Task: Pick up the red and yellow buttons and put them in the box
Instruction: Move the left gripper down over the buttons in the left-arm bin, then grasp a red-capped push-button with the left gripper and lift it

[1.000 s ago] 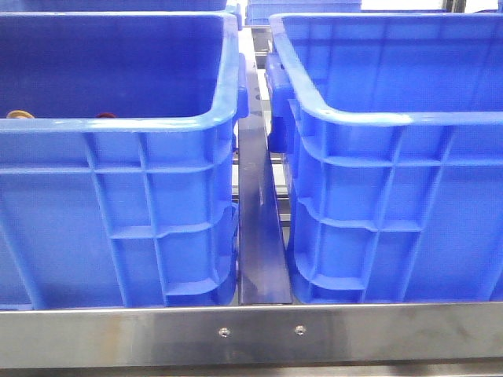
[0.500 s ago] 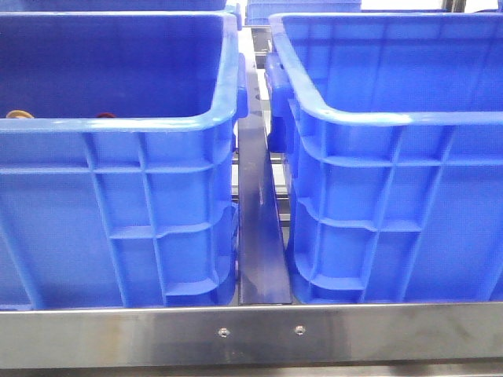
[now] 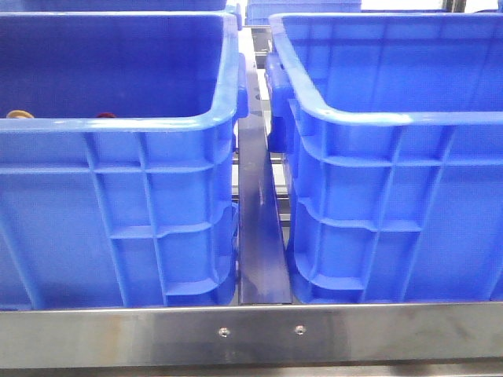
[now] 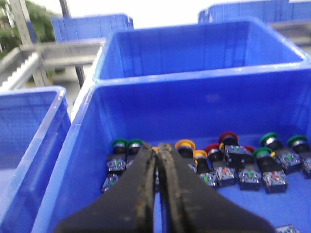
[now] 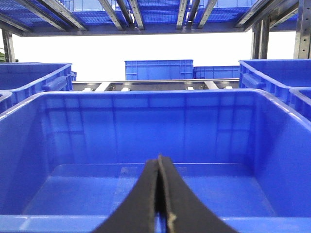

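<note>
My left gripper (image 4: 159, 147) is shut and empty, above the near part of a blue crate (image 4: 73, 160) that holds several push buttons. Among them are yellow-capped buttons (image 4: 184, 144) and red-capped buttons (image 4: 227, 138), lying just beyond the fingertips. In the front view only slivers of a yellow cap (image 3: 20, 114) and a red cap (image 3: 106, 115) show over the left crate's rim (image 3: 118, 124). My right gripper (image 5: 159, 158) is shut and empty, before the empty blue box (image 5: 146, 92), which is the right crate (image 3: 393, 118) in the front view. Neither gripper shows in the front view.
Green-capped buttons (image 4: 120, 143) lie among the others in the left crate. A grey steel bar (image 3: 258, 228) runs between the two crates. A steel rail (image 3: 251, 334) crosses in front of them. More blue crates (image 5: 158, 69) stand behind on a metal rack.
</note>
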### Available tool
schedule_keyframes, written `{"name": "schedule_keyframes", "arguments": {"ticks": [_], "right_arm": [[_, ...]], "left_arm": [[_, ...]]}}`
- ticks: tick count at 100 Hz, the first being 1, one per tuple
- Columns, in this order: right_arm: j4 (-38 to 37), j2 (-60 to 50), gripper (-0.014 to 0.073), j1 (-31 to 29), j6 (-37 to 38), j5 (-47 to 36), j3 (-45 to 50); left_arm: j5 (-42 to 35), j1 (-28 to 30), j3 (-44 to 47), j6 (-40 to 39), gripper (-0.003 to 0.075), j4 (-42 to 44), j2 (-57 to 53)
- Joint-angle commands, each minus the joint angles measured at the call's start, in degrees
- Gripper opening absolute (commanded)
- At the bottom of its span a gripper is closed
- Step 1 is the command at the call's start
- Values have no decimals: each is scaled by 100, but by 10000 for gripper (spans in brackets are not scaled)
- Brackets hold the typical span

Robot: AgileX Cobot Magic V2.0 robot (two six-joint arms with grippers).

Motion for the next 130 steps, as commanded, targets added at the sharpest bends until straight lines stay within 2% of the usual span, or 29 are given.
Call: {"name": "schedule_keyframes", "arguments": {"ticks": [1,28,66,71,77,90,99,105,130], "right_arm": [[-45,-142,-68,4,-12,-497,-106],[-45,-142,-68,4,-12,-497,-106],[-45,-142,-68,4,-12,-497,-106],[-45,-142,-68,4,-12,-497,-106],[-45,-142,-68,4,-12,-497,-106],[-45,-142,-68,4,-12,-497,-106],[-45,-142,-68,4,-12,-497,-106],[-45,-142,-68,4,-12,-497,-106],[-45,-142,-68,4,-12,-497,-106]], "left_arm": [[188,-25,-793,-69,-19,-42,682],[1045,-25,-2141,6,-19,-44,2281],[1113,-25,-2330,6,-6,-93,3304],[1113,-25,-2330,6,30,-94,3343],[1113,-25,-2330,6,119,-94,3350],[1113,-25,-2330,6,407,-94,3350],[1087,-25,-2330,6,563,-94,3350],[1059,-25,-2330,6,596,-94,3350],[1071,-25,-2330,11,597,-367,3408]]}}
